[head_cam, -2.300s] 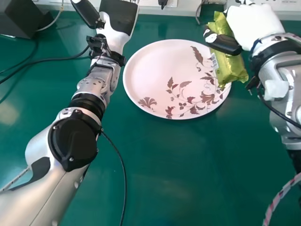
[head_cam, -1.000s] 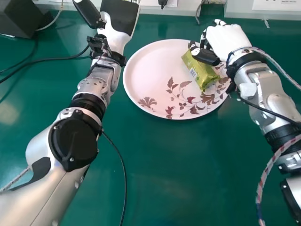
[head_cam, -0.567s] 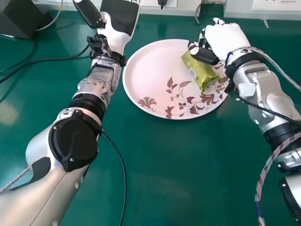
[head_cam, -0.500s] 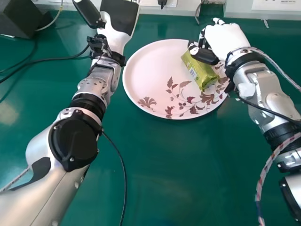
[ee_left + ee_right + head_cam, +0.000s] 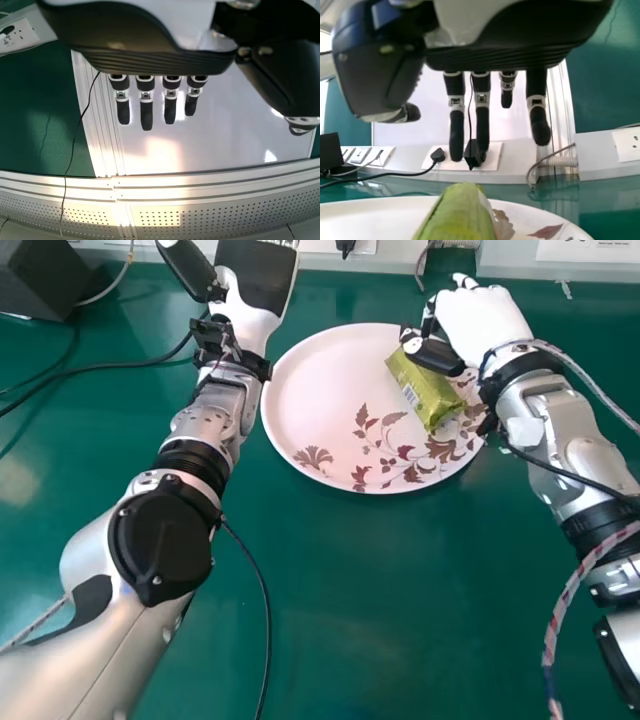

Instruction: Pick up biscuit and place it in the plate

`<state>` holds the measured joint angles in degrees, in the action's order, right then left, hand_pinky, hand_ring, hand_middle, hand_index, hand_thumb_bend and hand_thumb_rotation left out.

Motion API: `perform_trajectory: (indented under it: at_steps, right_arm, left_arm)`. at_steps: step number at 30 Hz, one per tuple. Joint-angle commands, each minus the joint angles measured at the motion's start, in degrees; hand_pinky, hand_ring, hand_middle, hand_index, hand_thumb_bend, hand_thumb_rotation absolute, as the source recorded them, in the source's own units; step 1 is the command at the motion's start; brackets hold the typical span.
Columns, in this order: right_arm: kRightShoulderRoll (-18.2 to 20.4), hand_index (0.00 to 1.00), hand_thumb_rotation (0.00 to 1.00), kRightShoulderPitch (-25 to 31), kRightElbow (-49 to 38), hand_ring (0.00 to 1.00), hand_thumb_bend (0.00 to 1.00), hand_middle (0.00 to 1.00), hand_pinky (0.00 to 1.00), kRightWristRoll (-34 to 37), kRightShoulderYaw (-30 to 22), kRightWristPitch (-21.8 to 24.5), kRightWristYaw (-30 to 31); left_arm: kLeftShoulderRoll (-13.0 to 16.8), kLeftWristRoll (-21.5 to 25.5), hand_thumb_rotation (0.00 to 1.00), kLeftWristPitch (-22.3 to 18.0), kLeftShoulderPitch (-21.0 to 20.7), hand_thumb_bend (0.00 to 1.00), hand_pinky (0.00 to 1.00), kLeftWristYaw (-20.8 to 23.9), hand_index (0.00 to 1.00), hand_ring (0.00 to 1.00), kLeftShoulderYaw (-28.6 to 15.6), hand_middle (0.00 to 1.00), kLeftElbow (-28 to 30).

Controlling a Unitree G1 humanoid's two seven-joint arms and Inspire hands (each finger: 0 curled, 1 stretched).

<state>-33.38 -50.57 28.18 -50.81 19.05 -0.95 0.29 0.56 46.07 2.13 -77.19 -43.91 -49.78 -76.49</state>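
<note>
While the biscuit pack (image 5: 423, 392) lies on the plate (image 5: 310, 405), approx. 2 o'clock from ctr. in head view, R robot hand (image 5: 482, 325) is partly closed w/ thumb over it; L robot hand (image 5: 256, 278), spread, is toward 11 o'clock.

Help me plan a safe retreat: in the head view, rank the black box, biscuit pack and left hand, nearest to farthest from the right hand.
1. Biscuit pack: on the plate, right beside the right hand.
2. Left hand: past the plate, to the left.
3. Black box: far left, upper corner.
</note>
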Motion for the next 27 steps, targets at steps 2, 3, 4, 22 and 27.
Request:
perform_trajectory:
  at_steps: [2,3,4,22,27]
  right_arm:
    - [-0.58,0.49,0.37,0.98,-1.07,0.38,0.8,0.69,0.23,0.79,-0.31,-0.61,-0.81]
    - [-0.6,0.51,0.4,1.09,-1.51,0.4,0.82,0.71,0.24,0.89,-0.33,-0.47,-0.5]
    - [-0.65,0.52,0.42,1.17,-1.96,0.4,0.83,0.73,0.25,0.96,-0.33,-0.32,-0.17]
    - [-1.59,0.69,0.68,4.04,-7.67,0.51,0.93,0.75,0.31,1.85,-1.65,-1.12,-0.06]
    - [-1.78,0.69,0.7,5.24,-10.18,0.51,0.98,0.76,0.32,1.91,-2.31,-0.76,0.43]
  left_arm:
    - [-0.16,-0.17,0.51,0.65,-0.11,0.94,0.9,-1.38,1.0,0.89,0.57,0.95,0.71]
    - [-0.18,-0.03,0.5,0.86,-0.14,0.93,0.9,-1.5,1.0,0.89,0.5,0.95,0.73]
    - [-0.22,0.0,0.5,0.85,-0.16,0.93,0.9,-1.54,1.0,0.9,0.51,0.96,0.76]
    - [-0.17,-1.66,0.5,-0.5,0.16,0.92,0.9,-5.94,1.0,0.89,3.07,0.96,1.21]
    - [-0.25,-1.66,0.51,-0.41,0.11,0.92,0.92,-6.12,1.0,0.9,3.12,0.96,1.3]
